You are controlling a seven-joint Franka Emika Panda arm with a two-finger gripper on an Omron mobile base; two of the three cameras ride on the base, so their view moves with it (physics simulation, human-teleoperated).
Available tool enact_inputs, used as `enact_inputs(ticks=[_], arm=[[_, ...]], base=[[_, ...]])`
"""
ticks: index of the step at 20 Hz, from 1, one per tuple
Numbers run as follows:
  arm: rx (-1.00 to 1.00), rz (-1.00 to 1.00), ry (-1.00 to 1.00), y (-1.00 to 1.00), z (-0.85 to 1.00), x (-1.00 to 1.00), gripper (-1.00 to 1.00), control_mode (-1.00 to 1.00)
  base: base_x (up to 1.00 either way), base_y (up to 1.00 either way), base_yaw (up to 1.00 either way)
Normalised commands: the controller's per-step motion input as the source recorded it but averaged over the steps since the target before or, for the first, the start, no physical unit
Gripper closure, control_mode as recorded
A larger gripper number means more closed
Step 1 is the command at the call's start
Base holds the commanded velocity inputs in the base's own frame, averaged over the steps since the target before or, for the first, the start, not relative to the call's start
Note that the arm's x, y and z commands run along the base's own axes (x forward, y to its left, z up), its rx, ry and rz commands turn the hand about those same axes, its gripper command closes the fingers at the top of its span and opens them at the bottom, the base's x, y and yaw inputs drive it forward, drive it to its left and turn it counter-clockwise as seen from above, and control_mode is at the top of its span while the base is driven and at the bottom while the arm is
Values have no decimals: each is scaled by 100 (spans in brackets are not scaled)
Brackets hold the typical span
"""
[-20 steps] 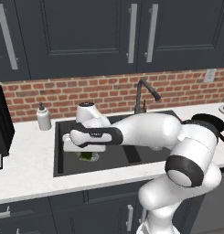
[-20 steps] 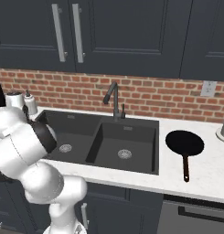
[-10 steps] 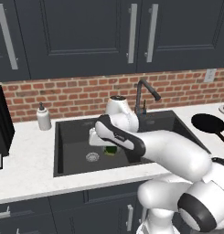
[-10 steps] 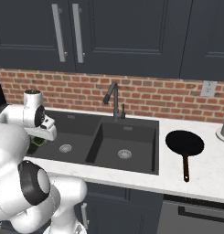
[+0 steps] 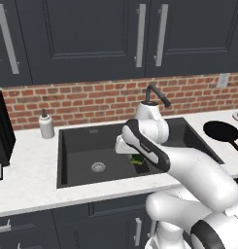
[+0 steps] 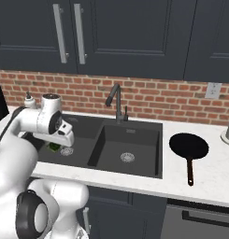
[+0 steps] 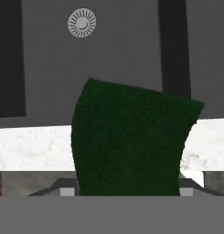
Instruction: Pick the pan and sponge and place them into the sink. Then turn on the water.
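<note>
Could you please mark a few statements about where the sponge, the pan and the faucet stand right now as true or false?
1. The pan lies on the counter to the right of the sink. True.
2. The sponge rests on the counter beside the soap dispenser. False: it is held in the hand, over the left basin of the sink.
3. Water is running from the faucet. False: no stream shows under its spout.
4. A white soap dispenser stands on the counter left of the sink. True.
5. The pan's handle points toward the brick wall. False: it points toward the counter's front edge.
</note>
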Motion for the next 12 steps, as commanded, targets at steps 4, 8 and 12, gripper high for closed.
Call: enact_inputs(ticks=[4,8,12], arm=[[0,7,0,-47,0,0,100,-100],[0,9,0,-46,0,0,100,-100],[0,9,0,-36,0,0,100,-100]], base=[[0,0,0],[0,0,0],[0,0,0]])
